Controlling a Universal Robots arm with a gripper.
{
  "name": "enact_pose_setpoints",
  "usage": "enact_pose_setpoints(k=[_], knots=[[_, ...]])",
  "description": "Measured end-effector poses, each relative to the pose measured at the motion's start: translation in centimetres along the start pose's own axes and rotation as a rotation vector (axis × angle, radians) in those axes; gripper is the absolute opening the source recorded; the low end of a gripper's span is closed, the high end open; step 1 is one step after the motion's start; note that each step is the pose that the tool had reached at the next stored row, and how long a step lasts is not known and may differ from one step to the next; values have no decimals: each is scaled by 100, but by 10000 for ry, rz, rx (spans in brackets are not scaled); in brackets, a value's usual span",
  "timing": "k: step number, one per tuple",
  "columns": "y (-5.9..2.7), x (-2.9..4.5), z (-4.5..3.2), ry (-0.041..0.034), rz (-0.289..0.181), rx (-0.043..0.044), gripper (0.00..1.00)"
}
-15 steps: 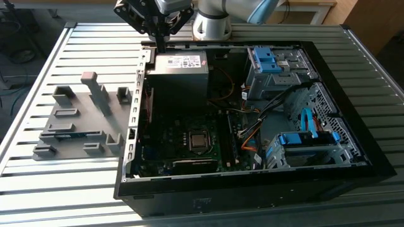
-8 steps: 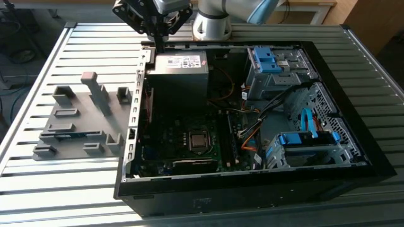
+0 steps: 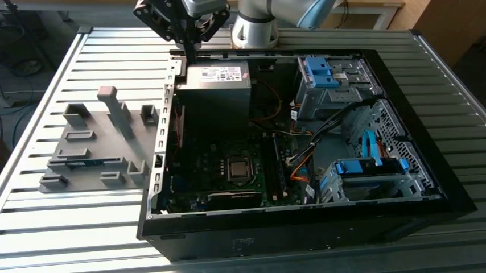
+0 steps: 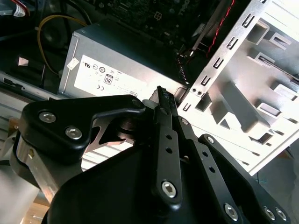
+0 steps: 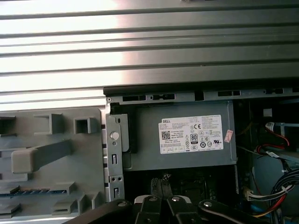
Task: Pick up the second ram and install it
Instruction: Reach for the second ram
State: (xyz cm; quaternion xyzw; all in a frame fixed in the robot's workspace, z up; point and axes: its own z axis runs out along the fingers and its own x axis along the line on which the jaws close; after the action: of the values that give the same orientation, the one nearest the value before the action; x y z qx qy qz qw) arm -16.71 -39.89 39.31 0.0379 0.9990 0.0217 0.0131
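Observation:
The second ram (image 3: 83, 163) is a thin blue-green stick standing on edge in a slot of the grey holder block (image 3: 106, 122) on the exterior view's left; the first wrist view shows the same ram (image 5: 35, 191) in the holder (image 5: 42, 156). My gripper (image 3: 190, 60) hangs over the far left corner of the open computer case (image 3: 304, 227), just above the power supply (image 3: 218, 79). It is well away from the ram. Its fingers are pressed together with nothing between them, as the gripper (image 4: 162, 92) (image 5: 161, 180) shows in both wrist views.
The case lies on its side on a slatted metal table (image 3: 68, 227), with the motherboard (image 3: 227, 170) and its memory slots (image 3: 277, 168) exposed. Blue drive cages (image 3: 330, 74) and cables (image 3: 304, 153) sit on the exterior view's right. The case's metal wall (image 3: 163, 131) stands between holder and motherboard.

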Motion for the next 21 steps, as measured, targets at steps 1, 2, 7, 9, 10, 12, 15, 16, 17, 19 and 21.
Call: enact_pose_setpoints(k=[1, 2, 7, 9, 10, 12, 15, 16, 17, 19, 21], knots=[[0, 2, 0, 0, 0, 0, 11], [0, 5, 0, 0, -1, 0, 11], [-2, 20, 0, 0, 0, 0, 11], [-2, 26, 0, 0, 0, 0, 11], [-2, 29, 0, 0, -1, 0, 11], [-3, 35, 0, 0, -1, 0, 11], [-3, 44, 0, 0, -1, 0, 11], [-4, 47, 0, 0, -1, -1, 11], [-4, 50, 0, 0, -1, 0, 11], [-4, 57, 0, 1, -1, 0, 11], [-5, 64, 0, 0, 0, 0, 11]])
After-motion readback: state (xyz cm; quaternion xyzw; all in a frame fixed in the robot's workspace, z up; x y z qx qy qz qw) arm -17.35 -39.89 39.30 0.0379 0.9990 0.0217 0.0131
